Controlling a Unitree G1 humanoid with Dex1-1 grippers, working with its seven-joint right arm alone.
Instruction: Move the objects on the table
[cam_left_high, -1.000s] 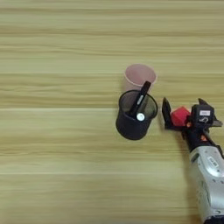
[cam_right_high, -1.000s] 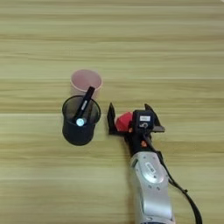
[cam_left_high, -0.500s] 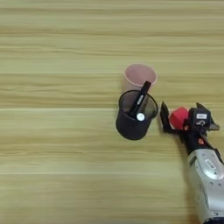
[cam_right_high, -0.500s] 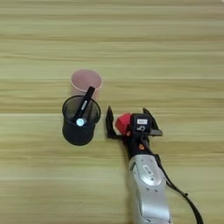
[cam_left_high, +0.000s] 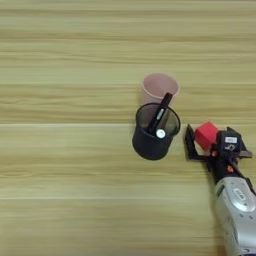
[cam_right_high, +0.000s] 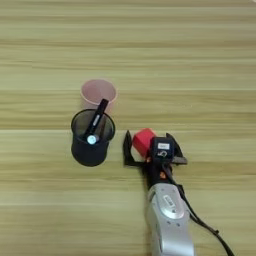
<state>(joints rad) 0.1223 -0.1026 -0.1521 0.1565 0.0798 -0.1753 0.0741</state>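
While the table (cam_left_high: 60, 165) lies broad under everything, pen cup (cam_right_high: 91, 139) with marker (cam_right_high: 96, 121) stands left of the fingers, pink cup (cam_right_high: 98, 92) just beyond it. Right gripper (cam_right_high: 146, 149): fingers spread wide, red cube (cam_right_high: 143, 140) between them, not visibly clamped. Judgement: grasp pending; nothing moved yet.

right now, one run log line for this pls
right gripper: jaws open around small red cube | black mesh pen cup: upright, left of cube
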